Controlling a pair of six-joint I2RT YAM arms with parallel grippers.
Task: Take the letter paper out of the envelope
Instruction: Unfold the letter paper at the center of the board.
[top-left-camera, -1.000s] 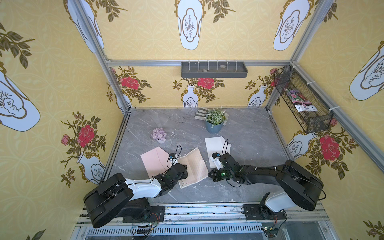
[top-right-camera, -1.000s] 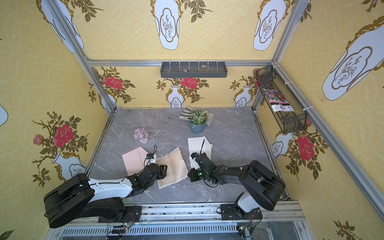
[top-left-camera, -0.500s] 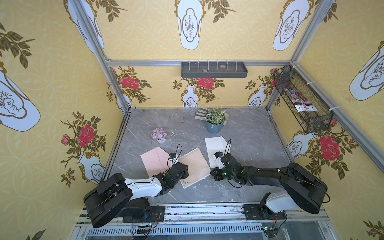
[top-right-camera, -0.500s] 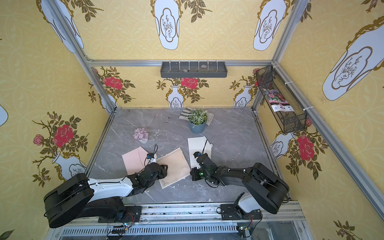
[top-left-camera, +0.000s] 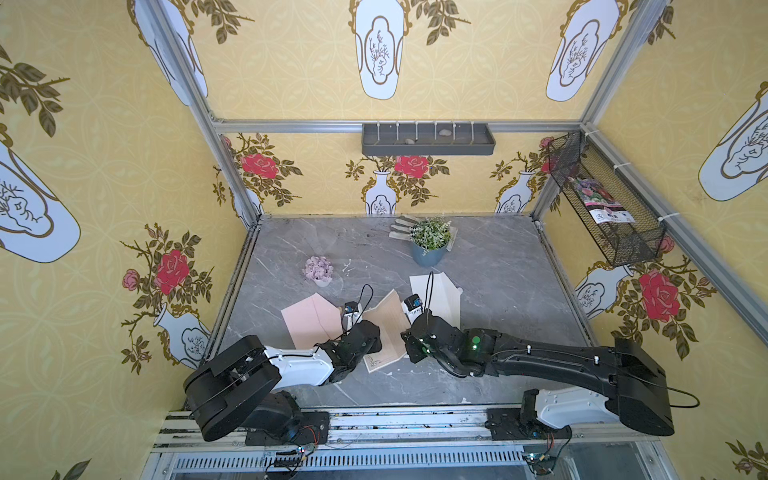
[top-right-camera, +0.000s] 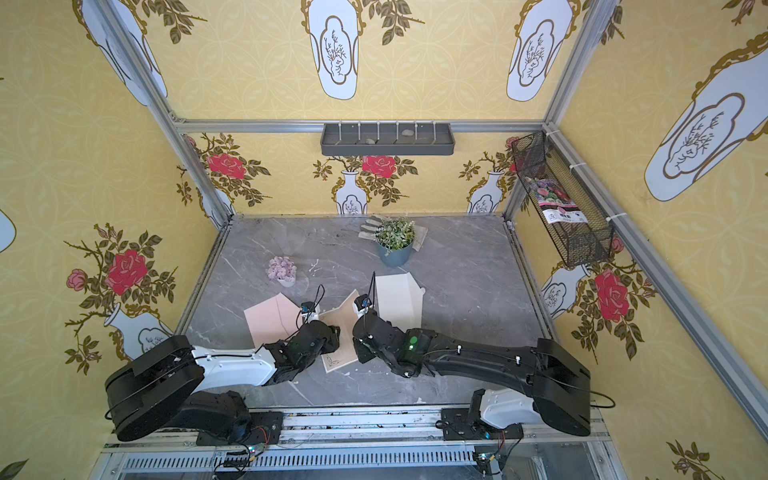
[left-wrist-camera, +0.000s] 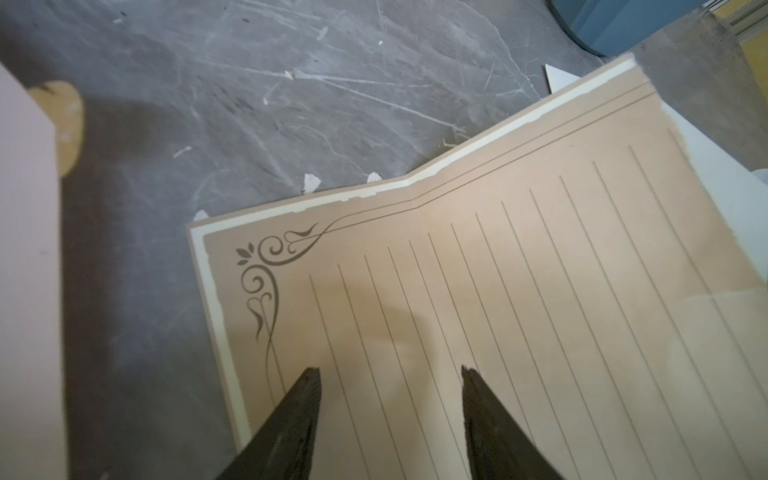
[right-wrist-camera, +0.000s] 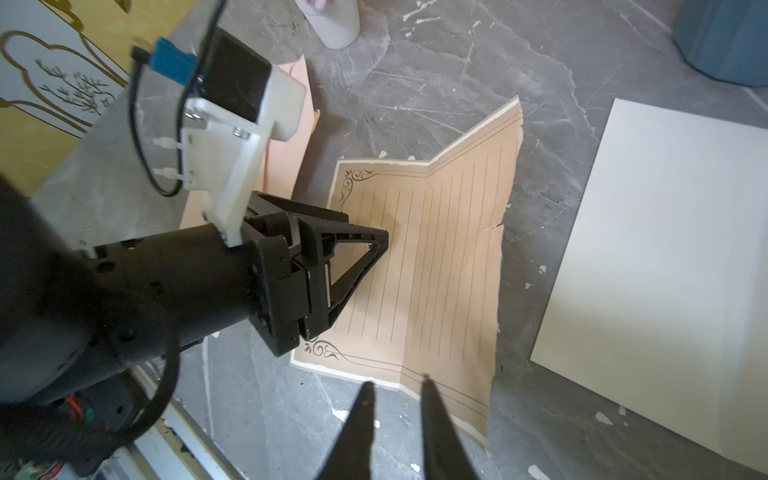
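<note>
Across the marble table (top-left-camera: 519, 266), the far half and the right side lie open, with only a potted plant (top-left-camera: 430, 247) near the far wall and a small pink flower pot (top-left-camera: 318, 271) left of middle. Toward the near edge, a cream envelope (top-left-camera: 442, 299) lies right and a pink envelope (top-left-camera: 309, 320) left. The letter paper (top-left-camera: 384, 332) sits between them, out of both and creased down its middle. Bare marble shows between its torn right edge and the cream envelope. The left gripper (left-wrist-camera: 390, 374) hangs over the paper's left half, fingers apart. The right gripper (right-wrist-camera: 397, 380) stands at the paper's near edge, fingers drawn together; they are well above the sheet and do not hold it. Compared with a second ago, the right arm is stretched out more, its gripper a little further left, while the left arm has hardly moved.
</note>
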